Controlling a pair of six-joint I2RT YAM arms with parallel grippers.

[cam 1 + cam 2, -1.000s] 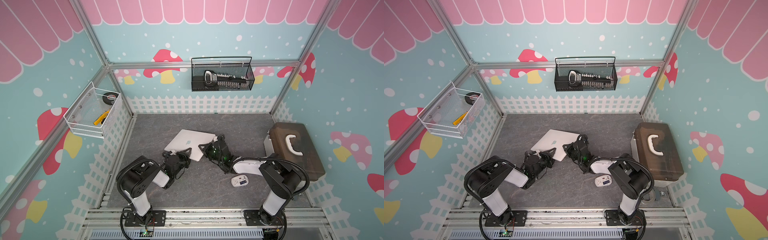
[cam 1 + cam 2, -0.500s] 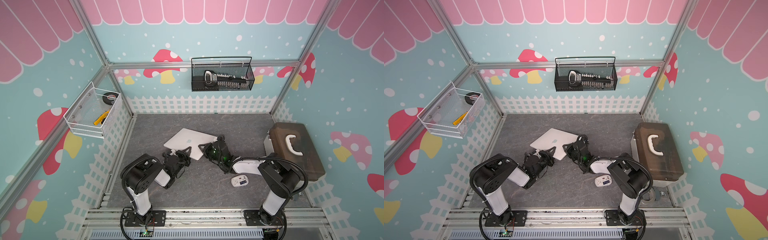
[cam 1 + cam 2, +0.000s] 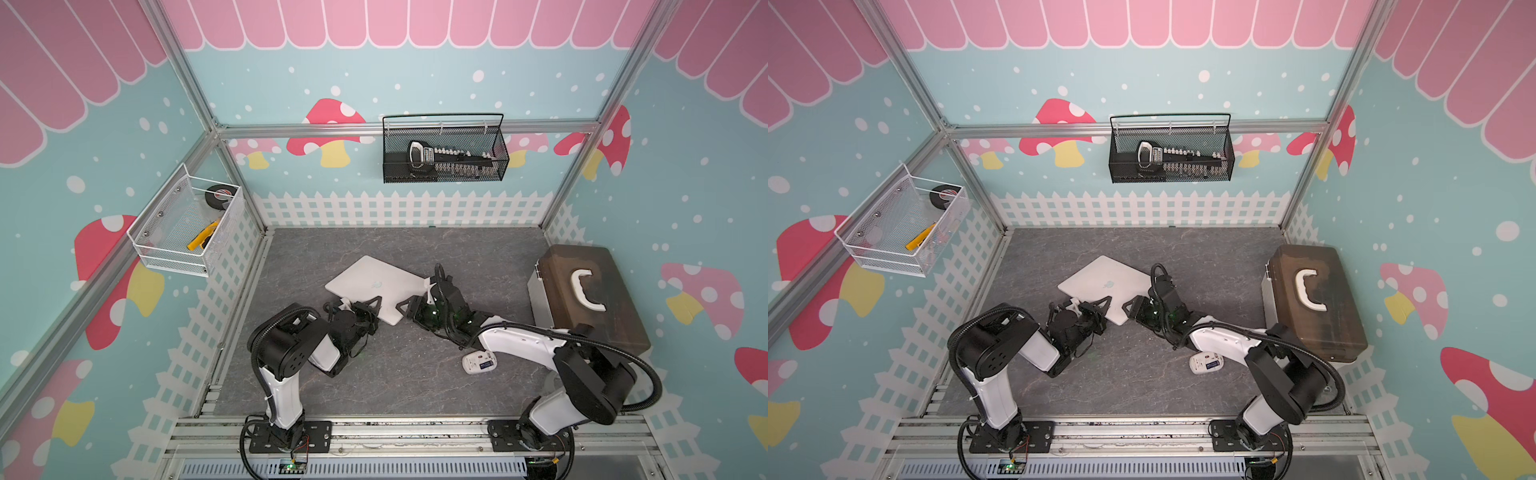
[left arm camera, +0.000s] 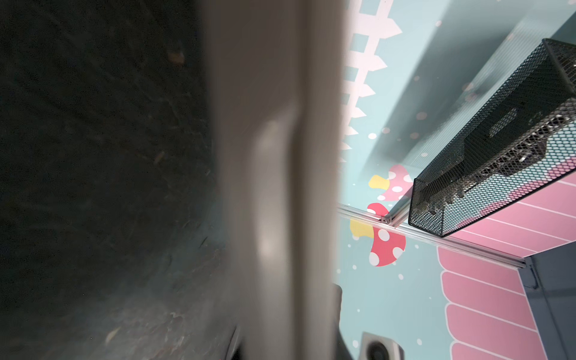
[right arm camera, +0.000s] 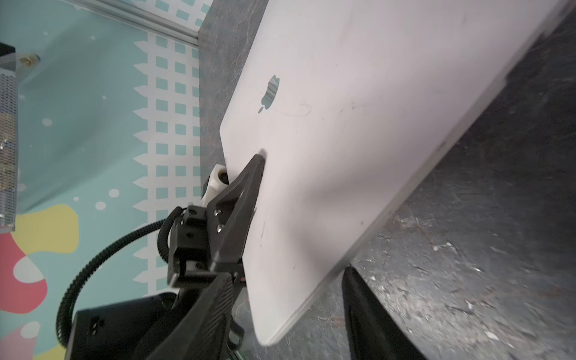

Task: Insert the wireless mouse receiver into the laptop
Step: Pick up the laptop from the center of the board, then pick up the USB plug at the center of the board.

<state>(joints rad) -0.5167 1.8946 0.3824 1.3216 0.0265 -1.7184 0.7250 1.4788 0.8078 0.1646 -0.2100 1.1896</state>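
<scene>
Thin silver-grey closed laptop [image 3: 376, 277] is held lid-up above grey stone-pattern mat [image 3: 478, 257], between both grippers. Left gripper [image 3: 371, 304] clamped tight on near-left long edge. Right gripper [image 3: 406, 306] jaws apart, laptop's near corner between them. Long axis diagonal, far-left to near-right.

My left arm [image 3: 286, 399] and right arm [image 3: 515, 340] wear white shells between black joints, ribbed black cable [image 5: 140, 230] alongside. On my left gripper [image 5: 260, 159], the black wedge finger [image 5: 237, 202] carries two silver screws [image 5: 217, 212].
</scene>
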